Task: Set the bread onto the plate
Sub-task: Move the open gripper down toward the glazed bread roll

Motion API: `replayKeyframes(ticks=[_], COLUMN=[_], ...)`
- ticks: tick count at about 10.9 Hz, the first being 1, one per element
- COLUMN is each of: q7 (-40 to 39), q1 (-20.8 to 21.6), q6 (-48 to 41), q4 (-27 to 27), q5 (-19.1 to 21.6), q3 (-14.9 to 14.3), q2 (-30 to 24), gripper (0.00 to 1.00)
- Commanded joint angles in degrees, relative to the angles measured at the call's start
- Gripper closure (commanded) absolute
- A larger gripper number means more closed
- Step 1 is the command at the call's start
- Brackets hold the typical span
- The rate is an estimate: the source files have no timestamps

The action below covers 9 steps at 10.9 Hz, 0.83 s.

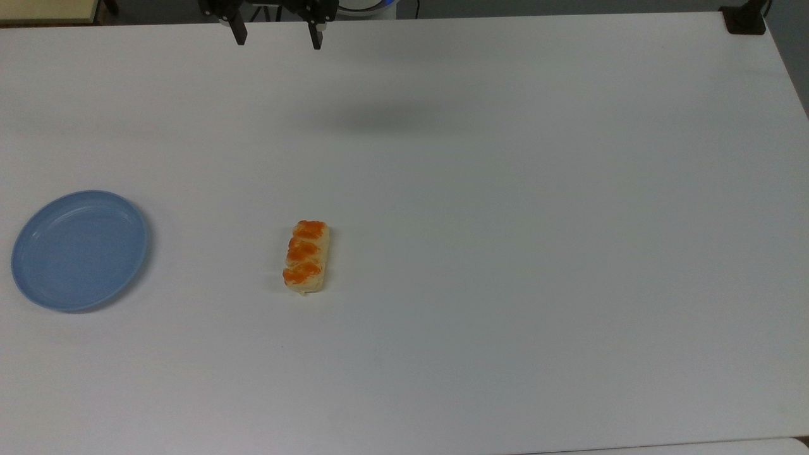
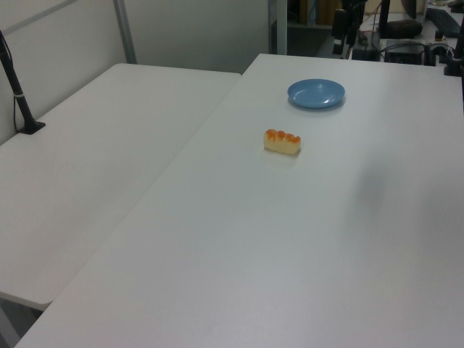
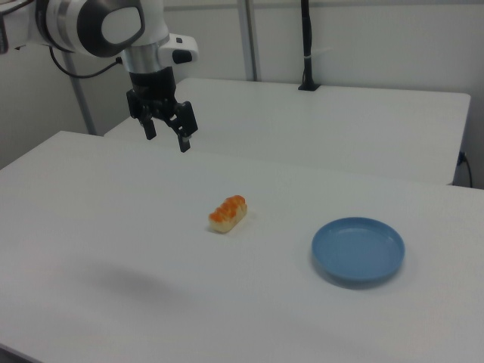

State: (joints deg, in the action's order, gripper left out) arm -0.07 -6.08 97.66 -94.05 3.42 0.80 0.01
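White table [image 1: 505, 189]: flat, matte, plain. Most of the surface is bare; wide open room on the top view's right half and along the near edge. A second white table [image 2: 94, 152] butts against it on the left view's left, seam running between them.

Arm [image 3: 98, 26]: white rounded housing, top end cut off by the right view's upper left corner. Gripper [image 1: 275, 36] hangs high above the table at its far edge in the top view, body cropped by the frame top, only the two black fingers [image 1: 239, 33] show. They are spread wide, nothing between them. Soft shadow on the tabletop below, well clear of both objects.

Plate [image 1: 79, 250]: round, light blue, shallow, raised rim, smooth. Sits near the table's left edge in the top view, nothing on it.

Bread [image 1: 306, 256]: small oblong pale loaf, three orange glazed bumps on top. Lies flat on the table well apart from the plate, roughly mid-depth, left of centre in the top view, long axis pointing toward the far edge. Open table all round it.

Black post [image 1: 746, 19] clamped at the far right corner in the top view, top cut off.
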Motion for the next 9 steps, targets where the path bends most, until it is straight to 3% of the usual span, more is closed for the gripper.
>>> replayKeyframes(ticks=[1, 5, 9], q7=[-1.8, 1.6, 1.9], q1=[0.3, 0.1, 1.6], q6=[1.7, 10.9, 26.2], q4=[0.6, 1.0, 0.1], q5=[-2.0, -3.8, -5.4], q3=[0.1, 0.3, 0.3], q2=[2.9, 7.4, 16.8], gripper=[0.00, 0.00, 0.00])
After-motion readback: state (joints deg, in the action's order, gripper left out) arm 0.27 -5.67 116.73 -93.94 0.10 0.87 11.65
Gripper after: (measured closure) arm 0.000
